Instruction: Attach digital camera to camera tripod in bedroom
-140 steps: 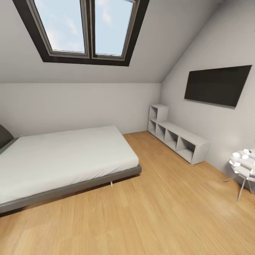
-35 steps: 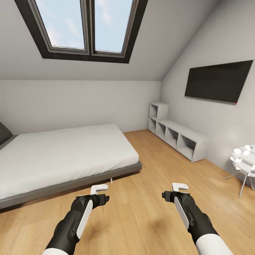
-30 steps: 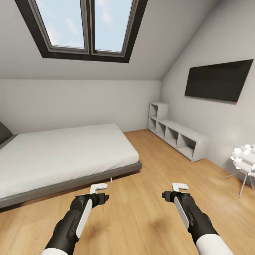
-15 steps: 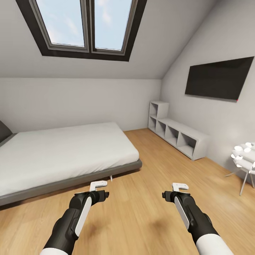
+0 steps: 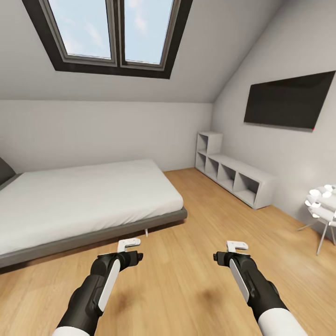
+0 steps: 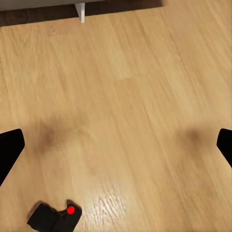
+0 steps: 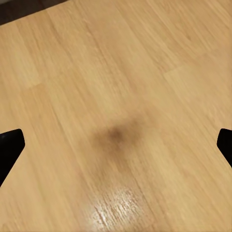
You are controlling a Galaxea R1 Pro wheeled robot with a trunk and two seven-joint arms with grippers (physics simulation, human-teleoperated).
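Both grippers, left gripper [image 5: 129, 242] and right gripper [image 5: 237, 245], hang spread wide and empty at lower frame. Digital camera [image 6: 54, 217] lies on the floor [image 6: 125, 106], cut off at lower left.

Light wood plank floor [image 5: 200, 261] runs across the bedroom. On it stands a low grey-framed bed [image 5: 88, 200] with a bare white mattress, near the far wall. A white open shelf unit [image 5: 233, 179] sits on the floor along the right-hand wall, and a thin-legged white chair [image 5: 322, 219] stands near it. A small black camera [image 6: 54, 218] with a red spot lies on the planks, apart from the bed's leg [image 6: 80, 11].
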